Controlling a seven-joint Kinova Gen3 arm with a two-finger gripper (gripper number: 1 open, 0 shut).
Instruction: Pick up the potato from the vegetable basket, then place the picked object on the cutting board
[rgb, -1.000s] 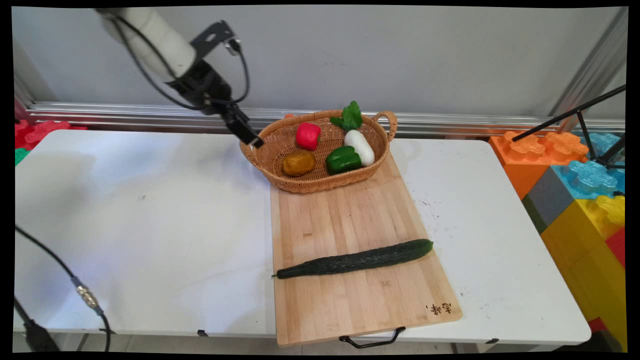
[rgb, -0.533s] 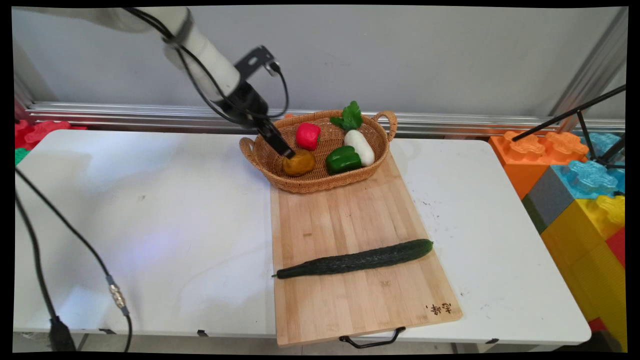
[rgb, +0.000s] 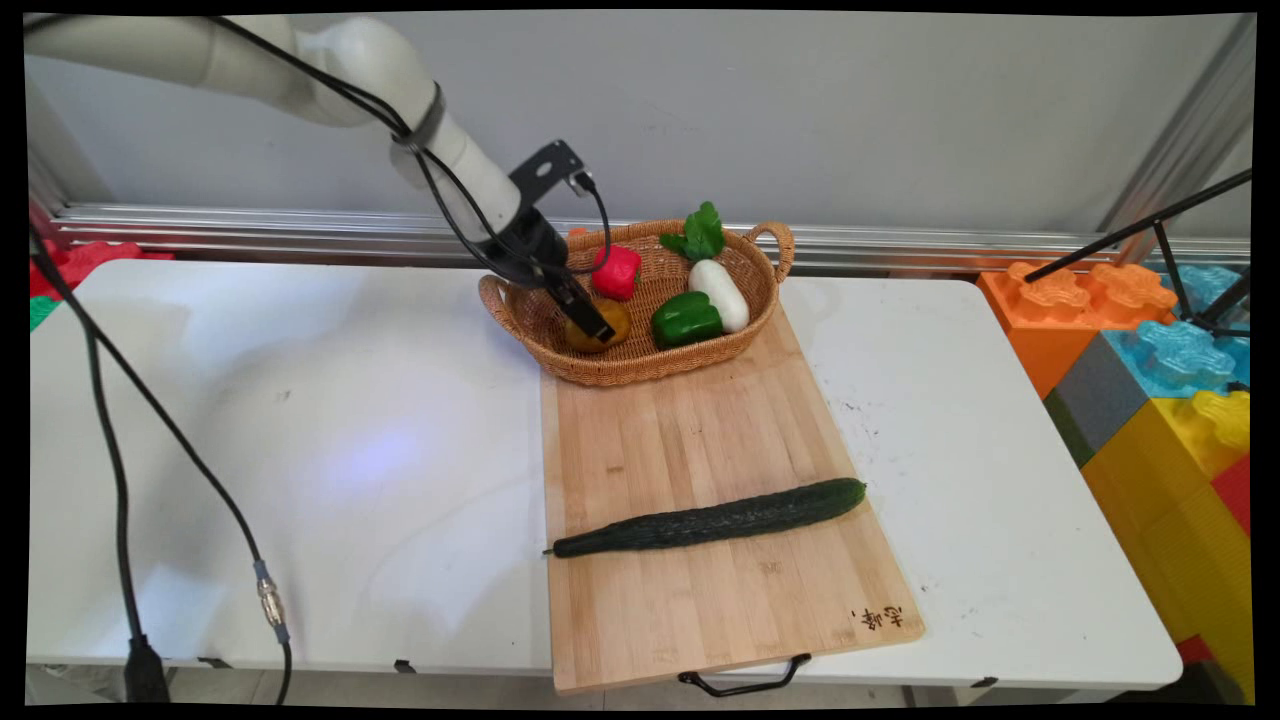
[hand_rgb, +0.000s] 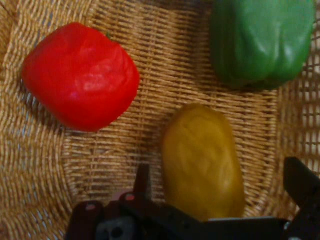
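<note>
My gripper (rgb: 598, 330) reaches down into the wicker basket (rgb: 520, 318) and stands open around a brown-yellow potato (rgb: 612, 322). In the hand view the potato (hand_rgb: 202, 160) lies between the two black fingers, one finger (hand_rgb: 143, 181) to its left and the other at the right edge. A red pepper (hand_rgb: 80, 75) lies to the upper left and a green pepper (hand_rgb: 262, 40) above right. In the main view the red pepper (rgb: 617, 271), green pepper (rgb: 686, 319) and a white radish with green leaves (rgb: 718, 290) share the basket.
The basket sits on the far end of a wooden cutting board (rgb: 700, 440), on which a long cucumber (rgb: 712, 519) lies across the near part. Big coloured toy blocks (rgb: 1150, 370) stand at the right. Black cables (rgb: 120, 470) hang at the left.
The arm has swung right and down, from the basket's left handle into the basket. The gripper now surrounds the potato.
</note>
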